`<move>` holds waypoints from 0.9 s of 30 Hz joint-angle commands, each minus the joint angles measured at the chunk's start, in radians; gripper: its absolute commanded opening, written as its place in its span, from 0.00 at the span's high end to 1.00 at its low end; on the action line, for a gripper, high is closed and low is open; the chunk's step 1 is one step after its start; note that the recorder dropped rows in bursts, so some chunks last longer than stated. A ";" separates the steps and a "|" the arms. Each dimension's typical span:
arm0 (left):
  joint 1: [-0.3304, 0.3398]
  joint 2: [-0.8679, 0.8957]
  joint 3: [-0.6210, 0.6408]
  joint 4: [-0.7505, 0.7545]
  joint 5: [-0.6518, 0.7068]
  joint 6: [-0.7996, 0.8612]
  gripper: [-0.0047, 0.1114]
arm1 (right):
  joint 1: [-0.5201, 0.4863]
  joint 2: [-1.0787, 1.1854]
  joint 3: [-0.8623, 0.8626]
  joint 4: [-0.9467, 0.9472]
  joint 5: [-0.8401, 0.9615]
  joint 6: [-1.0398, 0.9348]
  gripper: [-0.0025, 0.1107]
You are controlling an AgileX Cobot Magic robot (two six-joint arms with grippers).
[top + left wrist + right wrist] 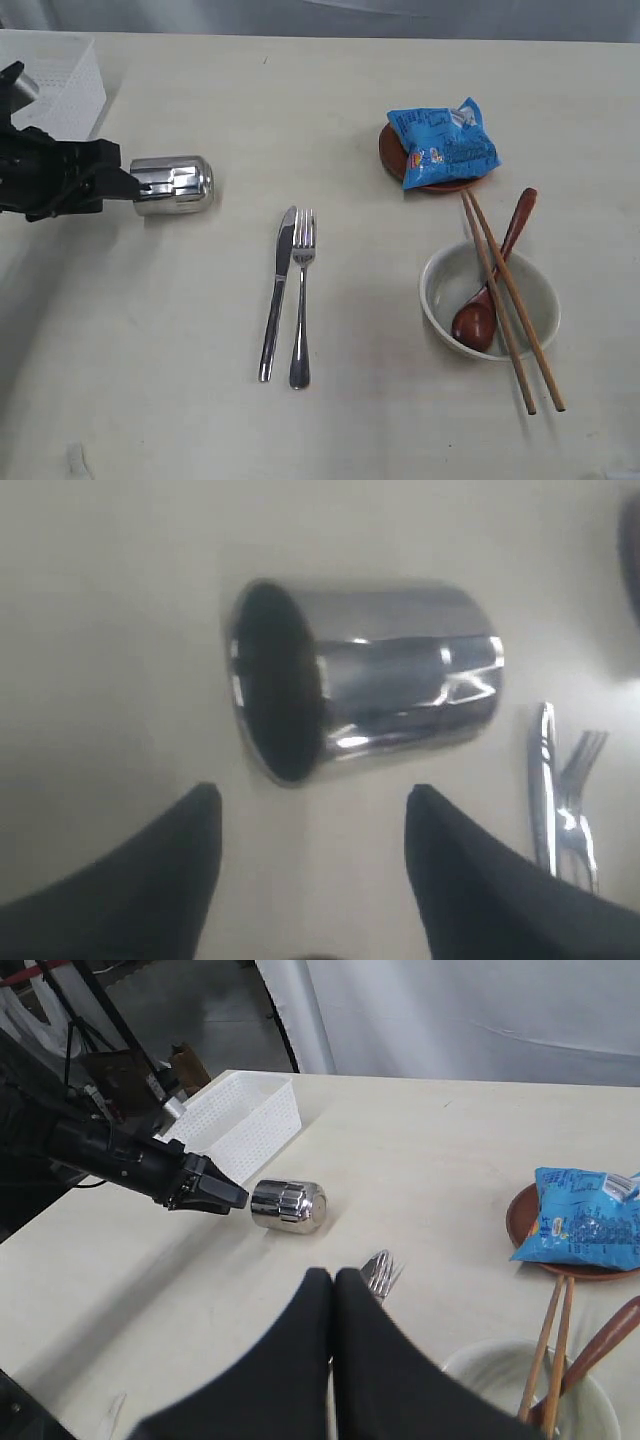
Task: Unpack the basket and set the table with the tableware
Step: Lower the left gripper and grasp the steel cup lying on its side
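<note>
The steel cup point(173, 185) lies on its side on the table point(350, 420), mouth toward my left gripper point(125, 182). That gripper is open, its fingers point(180, 860) just short of the cup point(370, 680), holding nothing. The knife point(276, 290) and fork point(301, 295) lie side by side mid-table. The off-white bowl point(535, 290) holds the dark wooden spoon point(490, 300), with the chopsticks point(510, 300) across it. A blue snack bag point(442, 140) rests on the brown plate point(392, 160). The white basket point(60, 85) stands at the far left. My right gripper point(333, 1278) is shut and empty, out of the exterior view.
The left arm point(120, 1160) stretches in low over the table beside the basket point(240, 1120). The fork point(380, 1270) shows just beyond the right fingertips. A white curtain point(450, 1010) hangs behind the table's far edge.
</note>
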 commanded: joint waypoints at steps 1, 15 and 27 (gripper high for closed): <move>0.002 0.040 0.003 -0.091 -0.019 0.107 0.51 | 0.002 0.001 0.001 0.006 0.002 -0.009 0.98; 0.002 0.224 -0.007 -0.419 0.228 0.454 0.51 | 0.002 0.001 0.001 0.008 -0.002 -0.013 0.98; 0.002 0.275 -0.051 -0.419 0.259 0.520 0.93 | 0.002 0.001 0.001 0.008 -0.002 -0.013 0.98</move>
